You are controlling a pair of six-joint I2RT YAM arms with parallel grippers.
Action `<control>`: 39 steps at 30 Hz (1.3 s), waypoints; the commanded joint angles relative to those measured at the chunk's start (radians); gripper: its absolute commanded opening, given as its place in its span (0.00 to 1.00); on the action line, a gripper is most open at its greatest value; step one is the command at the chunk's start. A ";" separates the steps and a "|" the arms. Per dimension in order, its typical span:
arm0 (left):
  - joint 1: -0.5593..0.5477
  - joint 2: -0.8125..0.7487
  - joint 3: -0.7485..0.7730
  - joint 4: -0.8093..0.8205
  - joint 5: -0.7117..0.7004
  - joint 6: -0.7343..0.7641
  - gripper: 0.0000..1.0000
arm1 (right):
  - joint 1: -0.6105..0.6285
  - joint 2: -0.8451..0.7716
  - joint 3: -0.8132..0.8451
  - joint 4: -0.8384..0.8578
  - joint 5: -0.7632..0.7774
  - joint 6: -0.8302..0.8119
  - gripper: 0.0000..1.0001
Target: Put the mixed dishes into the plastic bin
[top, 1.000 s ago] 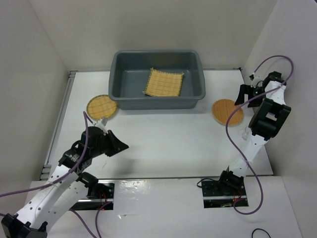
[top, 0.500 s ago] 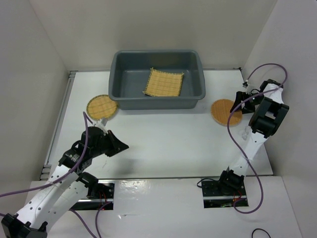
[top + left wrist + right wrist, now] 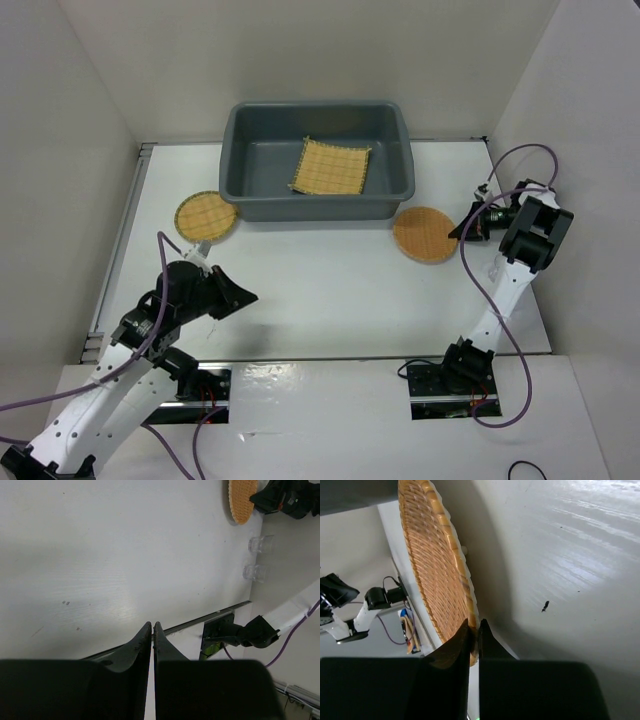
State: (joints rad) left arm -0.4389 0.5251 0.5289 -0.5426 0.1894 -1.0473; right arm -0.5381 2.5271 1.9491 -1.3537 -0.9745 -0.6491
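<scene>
Right end effector (image 3: pixel 474 630) is pinching the orange-brown woven disc (image 3: pixel 425 234) by its rim, just off the near-right corner of the plastic bin (image 3: pixel 318 208), likely for lifting in. Left end effector (image 3: pixel 152 628) is sitting closed, empty.

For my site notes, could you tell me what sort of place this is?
Probably a robotics test cell: white walls box in a white table with two bolted arms and a plastic bin.

Orange-brown woven disc (image 3: pixel 425 234), grey bin (image 3: pixel 320 207)
</scene>
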 commanded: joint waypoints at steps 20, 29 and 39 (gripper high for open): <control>0.006 0.021 -0.021 0.052 0.036 0.000 0.09 | -0.026 -0.321 0.672 0.054 0.000 0.130 0.00; 0.006 -0.025 -0.041 0.052 0.018 -0.011 0.09 | 0.081 -0.179 1.117 0.462 -0.322 0.800 0.00; 0.006 -0.057 -0.059 0.043 0.031 -0.032 0.09 | 0.585 -0.053 1.053 0.582 -0.228 0.780 0.00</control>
State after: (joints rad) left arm -0.4389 0.4923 0.4831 -0.5179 0.2066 -1.0740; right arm -0.0334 2.4210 2.9551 -0.8295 -1.1915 0.1150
